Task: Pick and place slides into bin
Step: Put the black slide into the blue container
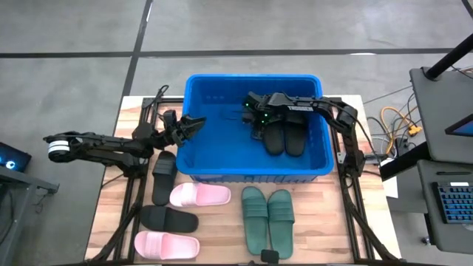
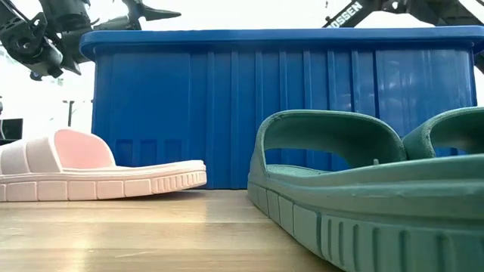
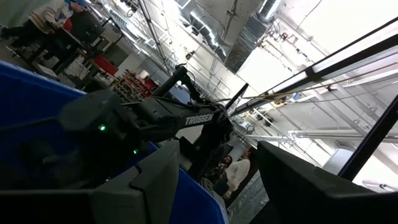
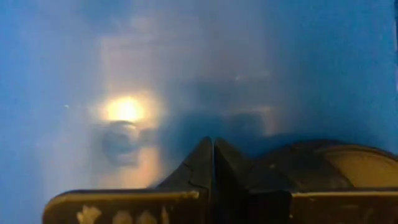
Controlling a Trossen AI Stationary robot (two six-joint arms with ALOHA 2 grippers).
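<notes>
Slides were spread across two places: two black ones (image 1: pixel 284 137) lay side by side in the bin (image 1: pixel 222 159), and six waited on the table in front of it, two more black (image 1: pixel 162 177), two pink (image 1: pixel 199 195) and two green (image 1: pixel 267 213). The right gripper (image 1: pixel 255 111) was held low inside the bin beside the black pair, fingers pressed together on nothing. The left gripper (image 1: pixel 194 124) hovered at the bin's left rim with fingers parted and empty. For the next pick, a slide would best be taken across its strap and lifted clear of the wall before release. The binned pair's long axes ran front to back; the pink ones lay crosswise.
</notes>
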